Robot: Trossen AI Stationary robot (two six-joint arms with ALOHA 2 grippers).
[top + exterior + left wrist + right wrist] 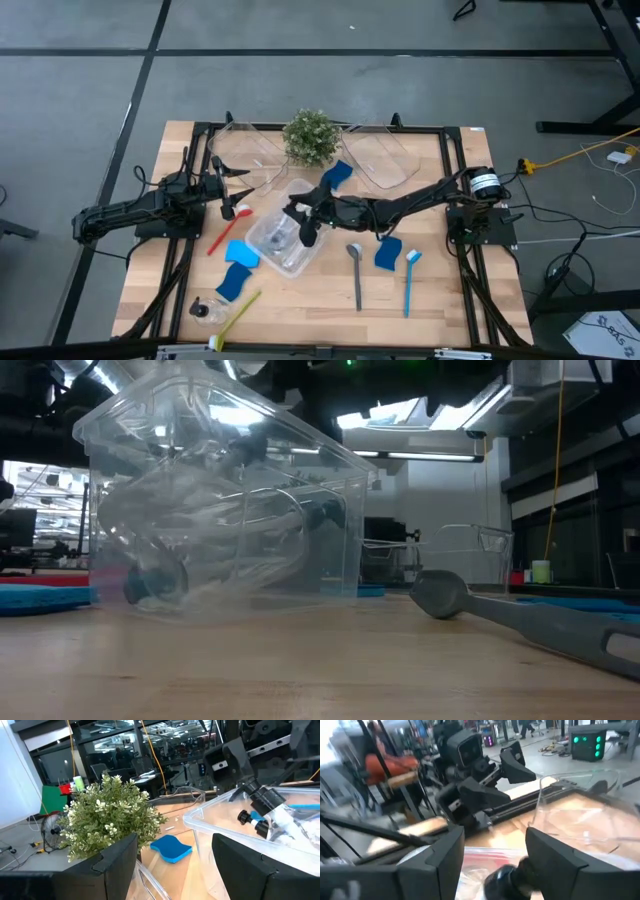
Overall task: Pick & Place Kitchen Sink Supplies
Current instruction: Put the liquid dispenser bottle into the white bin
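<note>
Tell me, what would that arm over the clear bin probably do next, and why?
Probably lift straight up and away. The right gripper hangs over the clear bin with its fingers apart, and a pump bottle already lies inside the bin, so the drop looks done. The left gripper waits open near the potted plant.

A wooden table (330,300) with a black frame carries everything. At its centre sits a clear bin (285,240). At twelve o'clock stands a potted plant (309,136), flanked by two more clear bins (248,150) (382,155), with a blue sponge (338,174) just beside it. At nine o'clock lies a red brush (224,228). At seven o'clock are two sponges (239,268), a pump bottle (205,311) and a yellow-green brush (236,316). At five o'clock lie a grey brush (356,272), a sponge (388,253) and a blue brush (410,280).
</note>
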